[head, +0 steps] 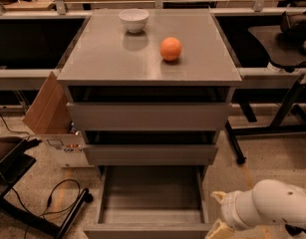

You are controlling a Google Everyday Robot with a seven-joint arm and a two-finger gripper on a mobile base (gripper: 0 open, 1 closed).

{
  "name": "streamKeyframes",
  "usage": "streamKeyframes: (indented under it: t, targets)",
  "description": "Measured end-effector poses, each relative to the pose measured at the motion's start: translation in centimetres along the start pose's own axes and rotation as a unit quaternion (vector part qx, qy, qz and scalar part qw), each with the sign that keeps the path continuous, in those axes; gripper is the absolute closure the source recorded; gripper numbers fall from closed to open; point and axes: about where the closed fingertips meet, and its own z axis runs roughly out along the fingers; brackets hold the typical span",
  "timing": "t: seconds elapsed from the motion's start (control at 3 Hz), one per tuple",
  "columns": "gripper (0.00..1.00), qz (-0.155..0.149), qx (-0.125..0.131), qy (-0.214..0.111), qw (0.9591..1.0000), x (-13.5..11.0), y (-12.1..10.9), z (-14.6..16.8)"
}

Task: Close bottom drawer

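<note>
While its two cream fingers stand apart and grip nothing, the gripper point(218, 214) hangs at five o'clock in the camera view, just beside the right front corner of the bottom drawer point(150, 203). The drawer is pulled well out of the grey cabinet point(68, 78) at six o'clock, its grey box interior facing up. The mid-width drawer point(150, 154) and the widest drawer point(147, 116) stack above it toward twelve o'clock.

The likely trouble is the approach. The gripper sits to the side of the flat front rather than squarely before it, so a push landing on the corner could skew the drawer on its runners and jam it partway. An open finger could also slip over the side wall and be pinched against the cabinet frame.

On the top, an orange point(171, 49) and a white bowl point(134, 20) rest near twelve o'clock. A hard slam might shake the cabinet and send the orange rolling.
</note>
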Motion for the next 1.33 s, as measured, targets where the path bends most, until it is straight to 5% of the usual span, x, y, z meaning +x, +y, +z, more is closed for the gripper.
streamKeyframes:
  t: [0.33,1.0,1.33]
  targets:
    - [0.49,0.029,-0.005,-0.025,0.9993,2.6,1.5,7.2]
    - [0.96,0.072,-0.074,-0.037,0.994,6.2,4.6,20.9]
    - [1.0,0.083,-0.092,-0.04,0.9915,6.6,6.3,22.7]
